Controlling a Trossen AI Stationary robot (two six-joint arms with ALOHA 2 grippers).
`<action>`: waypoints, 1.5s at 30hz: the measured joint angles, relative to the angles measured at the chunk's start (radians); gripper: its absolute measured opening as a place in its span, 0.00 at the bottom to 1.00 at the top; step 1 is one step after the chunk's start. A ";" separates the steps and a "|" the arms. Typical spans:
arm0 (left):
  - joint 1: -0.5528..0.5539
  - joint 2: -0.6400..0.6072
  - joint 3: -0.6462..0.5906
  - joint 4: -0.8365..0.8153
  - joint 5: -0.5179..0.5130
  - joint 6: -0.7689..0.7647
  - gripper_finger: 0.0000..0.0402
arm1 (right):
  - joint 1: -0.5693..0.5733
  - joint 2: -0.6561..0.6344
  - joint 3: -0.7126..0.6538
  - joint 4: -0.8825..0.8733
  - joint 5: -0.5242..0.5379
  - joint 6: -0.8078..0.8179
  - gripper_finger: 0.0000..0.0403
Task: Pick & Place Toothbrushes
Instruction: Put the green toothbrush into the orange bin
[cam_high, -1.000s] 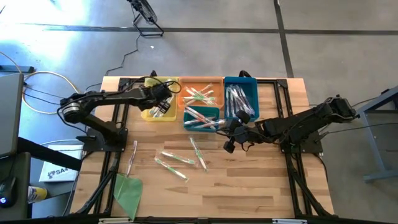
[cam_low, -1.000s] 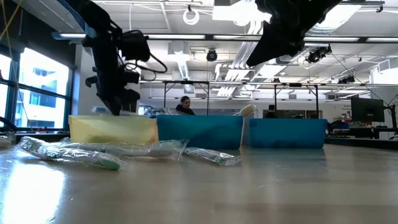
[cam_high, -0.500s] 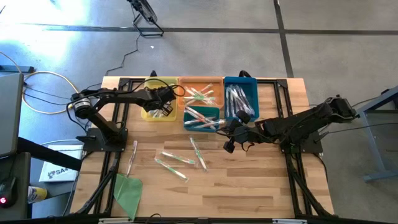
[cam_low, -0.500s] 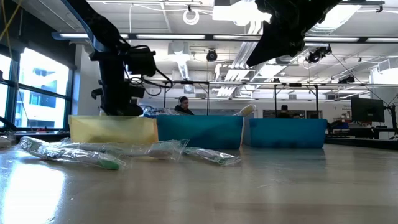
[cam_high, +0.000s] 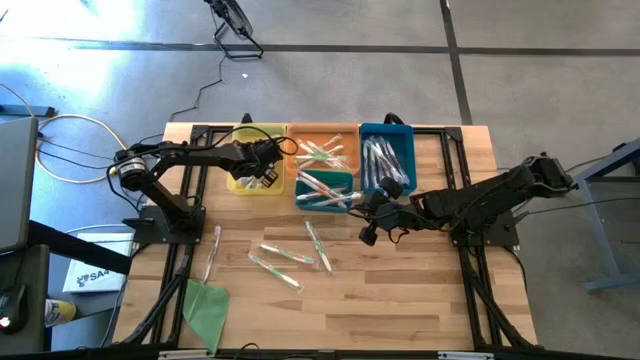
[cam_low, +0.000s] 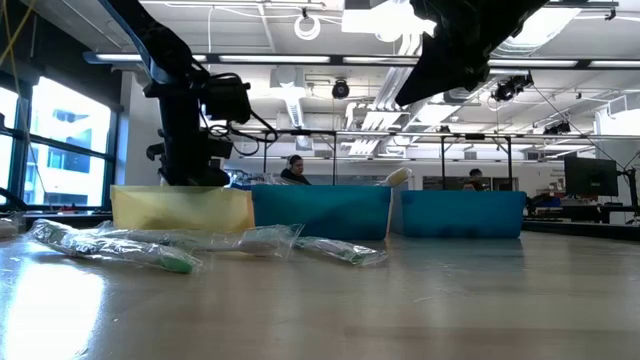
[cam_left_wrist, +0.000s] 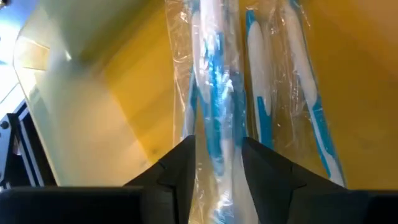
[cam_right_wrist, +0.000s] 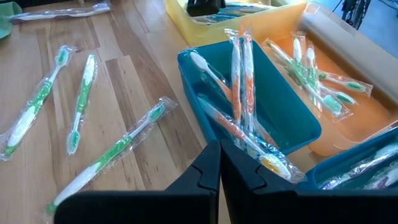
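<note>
My left gripper (cam_high: 263, 172) reaches down into the yellow bin (cam_high: 243, 186), and its fingers stand apart (cam_left_wrist: 217, 143). Between them a blue-and-white wrapped toothbrush (cam_left_wrist: 214, 93) lies on the bin floor, with another (cam_left_wrist: 267, 93) beside it. In the low view the bin's wall (cam_low: 180, 208) hides the fingertips. My right gripper (cam_high: 369, 226) hangs shut (cam_right_wrist: 219, 168) above the table, just in front of the teal bin (cam_right_wrist: 261, 118). Green toothbrushes (cam_high: 285, 254) and a pink one (cam_high: 212, 250) lie loose on the wood. My left gripper comes slanting down from above, a finger (cam_left_wrist: 180, 168) on either side of the toothbrush's wrapped handle (cam_left_wrist: 216, 158), which runs along the fingers. The wrapper fills the gap, and I cannot tell whether the fingers touch it. The toothbrush rests on the bin floor.
An orange bin (cam_high: 322, 132), a small teal bin (cam_high: 325, 178) and a blue bin (cam_high: 388, 132), all holding toothbrushes, stand close together at the table's far side. A green sheet (cam_high: 205, 305) lies near the front left corner. Bare wood stretches across the near half.
My left gripper has sunk into the yellow bin. In the low view its fingertips have dropped behind the bin's wall. It has barely moved over the last half second, but its fingers are opening.
</note>
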 joint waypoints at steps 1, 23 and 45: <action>0.000 0.000 0.000 -0.001 0.005 0.000 0.32 | 0.000 0.000 0.000 0.000 0.005 0.000 0.01; 0.000 -0.002 0.033 0.018 0.104 0.079 0.33 | 0.000 0.000 0.000 0.000 0.023 0.000 0.01; -0.114 -0.167 0.034 0.024 0.120 0.234 0.33 | 0.000 0.000 0.000 0.000 0.023 0.014 0.01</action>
